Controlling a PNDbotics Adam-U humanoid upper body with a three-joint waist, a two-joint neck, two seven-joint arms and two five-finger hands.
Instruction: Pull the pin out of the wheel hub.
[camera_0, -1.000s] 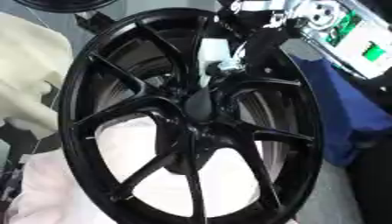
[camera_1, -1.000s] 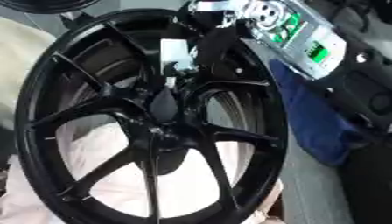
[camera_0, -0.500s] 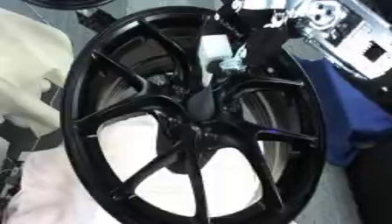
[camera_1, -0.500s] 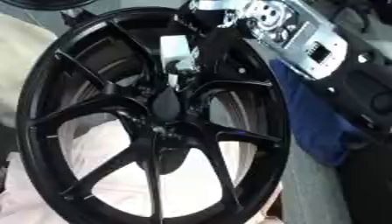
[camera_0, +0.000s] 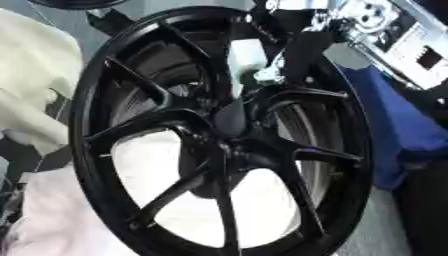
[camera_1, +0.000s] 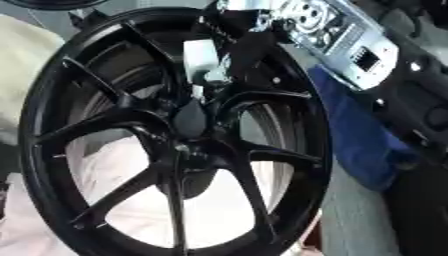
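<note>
Wheel (camera_0: 131, 165), black alloy with branching spokes, lies flat, face up, filling most of both views. Its hub (camera_1: 188, 119) sits at the centre where the spokes meet, with a smooth dark cap facing the camera. Right hand (camera_1: 229, 60) comes in from the upper right, over the rim, and reaches between the upper spokes just above the hub. Dark fingers (camera_0: 297, 52) lie against a pale whitish block (camera_0: 247, 57) and a small silvery part (camera_0: 265, 76) directly under it; whether this part is the pin cannot be told. Whether the fingers are curled round it or merely laid against it cannot be told either.

The right eye view shows the silver forearm housing (camera_1: 337, 37) more fully, with its dark window and round fittings; the left eye view cuts it at the upper right edge. The left eye view shows more of the cream padding (camera_0: 35, 95) to the left of the rim. Blue cloth (camera_1: 359, 135) lies to the right of the wheel, behind the rim. White sheeting (camera_0: 188, 200) shows through the lower spokes. The left hand appears in neither view.
</note>
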